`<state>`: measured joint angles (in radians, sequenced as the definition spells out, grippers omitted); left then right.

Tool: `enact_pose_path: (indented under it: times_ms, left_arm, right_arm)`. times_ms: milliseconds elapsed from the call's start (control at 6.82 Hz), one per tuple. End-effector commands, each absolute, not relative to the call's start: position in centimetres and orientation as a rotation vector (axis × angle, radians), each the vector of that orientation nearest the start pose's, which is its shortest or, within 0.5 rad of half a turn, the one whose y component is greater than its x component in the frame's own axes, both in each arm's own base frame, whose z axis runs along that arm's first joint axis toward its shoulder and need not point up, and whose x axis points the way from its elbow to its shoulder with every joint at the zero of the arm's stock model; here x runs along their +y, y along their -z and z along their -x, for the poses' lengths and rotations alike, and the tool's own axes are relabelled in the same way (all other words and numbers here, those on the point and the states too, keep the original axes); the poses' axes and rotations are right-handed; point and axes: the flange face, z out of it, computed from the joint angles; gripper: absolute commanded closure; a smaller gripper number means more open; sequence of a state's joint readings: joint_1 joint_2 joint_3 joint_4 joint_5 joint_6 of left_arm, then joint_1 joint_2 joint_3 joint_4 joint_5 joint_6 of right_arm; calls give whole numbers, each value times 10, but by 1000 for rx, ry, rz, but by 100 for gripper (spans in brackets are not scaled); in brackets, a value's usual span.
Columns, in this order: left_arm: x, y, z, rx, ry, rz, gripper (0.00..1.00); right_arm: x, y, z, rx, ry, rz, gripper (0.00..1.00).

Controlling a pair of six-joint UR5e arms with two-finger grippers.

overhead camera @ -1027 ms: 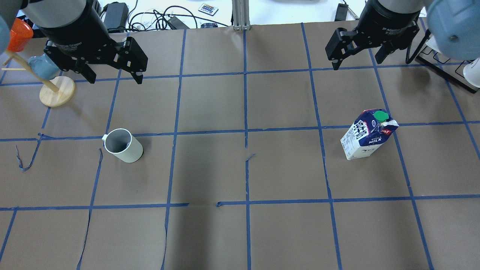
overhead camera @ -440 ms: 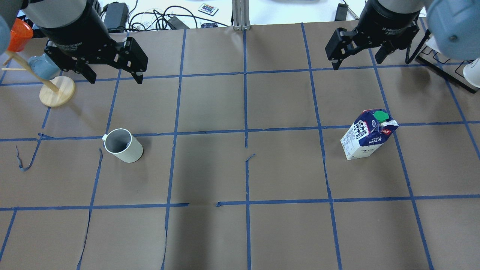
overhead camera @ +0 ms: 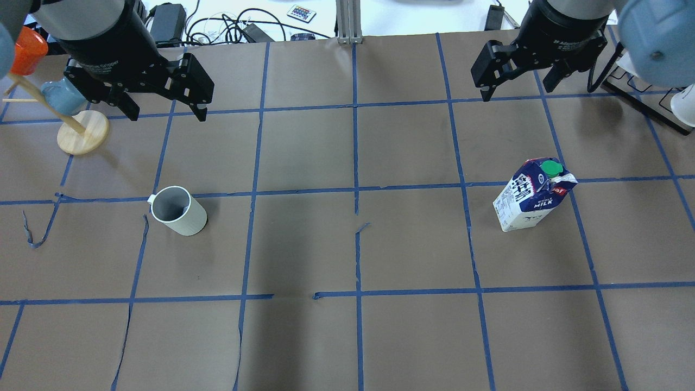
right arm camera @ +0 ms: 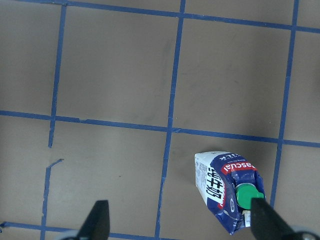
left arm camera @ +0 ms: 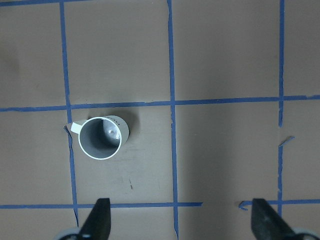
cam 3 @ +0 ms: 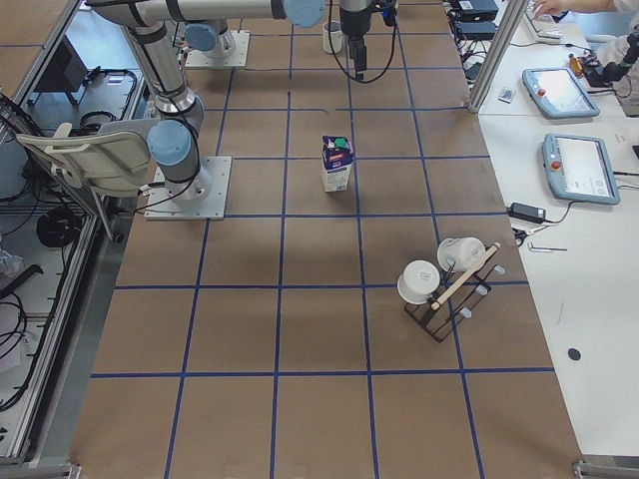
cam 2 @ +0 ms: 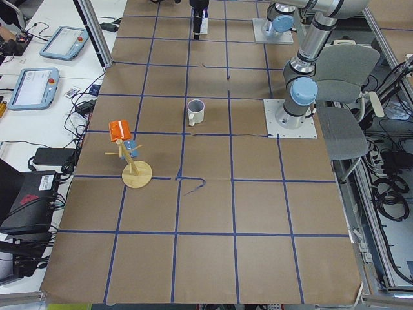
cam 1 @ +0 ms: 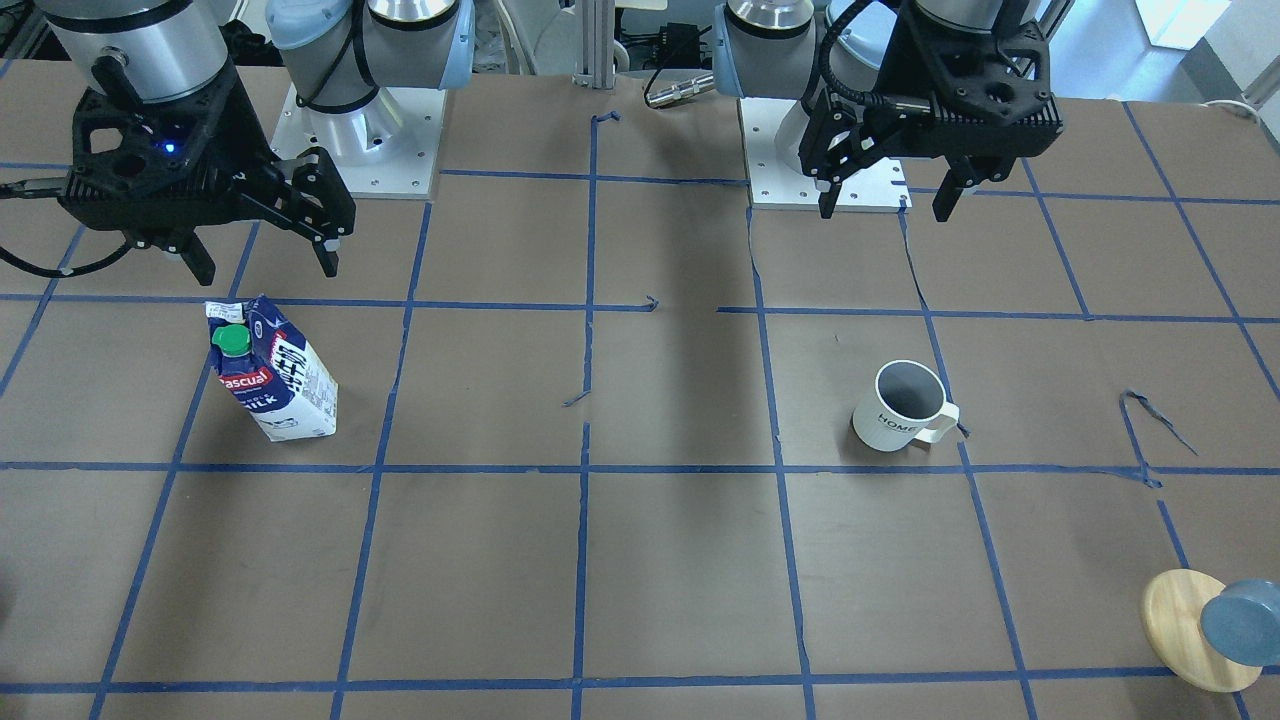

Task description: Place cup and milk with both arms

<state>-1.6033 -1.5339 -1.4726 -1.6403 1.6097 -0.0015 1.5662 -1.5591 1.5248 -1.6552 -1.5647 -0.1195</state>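
Note:
The white cup (overhead camera: 178,212) with a dark grey inside stands upright on the left half of the table; it also shows in the front view (cam 1: 903,405) and the left wrist view (left arm camera: 102,137). The blue and white milk carton (overhead camera: 529,198) with a green cap stands upright on the right half, also in the front view (cam 1: 270,370) and the right wrist view (right arm camera: 227,192). My left gripper (overhead camera: 167,114) hangs open and empty above the table, beyond the cup. My right gripper (overhead camera: 516,89) hangs open and empty beyond the milk.
A wooden stand (overhead camera: 81,133) with a blue-grey cup and an orange cup is at the far left. A black rack with white mugs (cam 3: 444,284) stands at the far right. Cables (overhead camera: 228,24) lie past the table's far edge.

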Motion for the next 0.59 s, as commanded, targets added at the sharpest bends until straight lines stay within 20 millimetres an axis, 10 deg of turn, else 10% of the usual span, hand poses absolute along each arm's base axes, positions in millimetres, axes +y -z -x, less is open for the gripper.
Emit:
enact_pose_path:
  times_ms: [0,440]
  left_arm:
    - [-474,-548,145,3101,106,-48,0]
    - [-475,-546,146,3101,101,-50,0]
  right_arm:
    - [-509,-514,-132,3132,186,181,0]
    - [-508,-514,-132,3132,188,181,0]
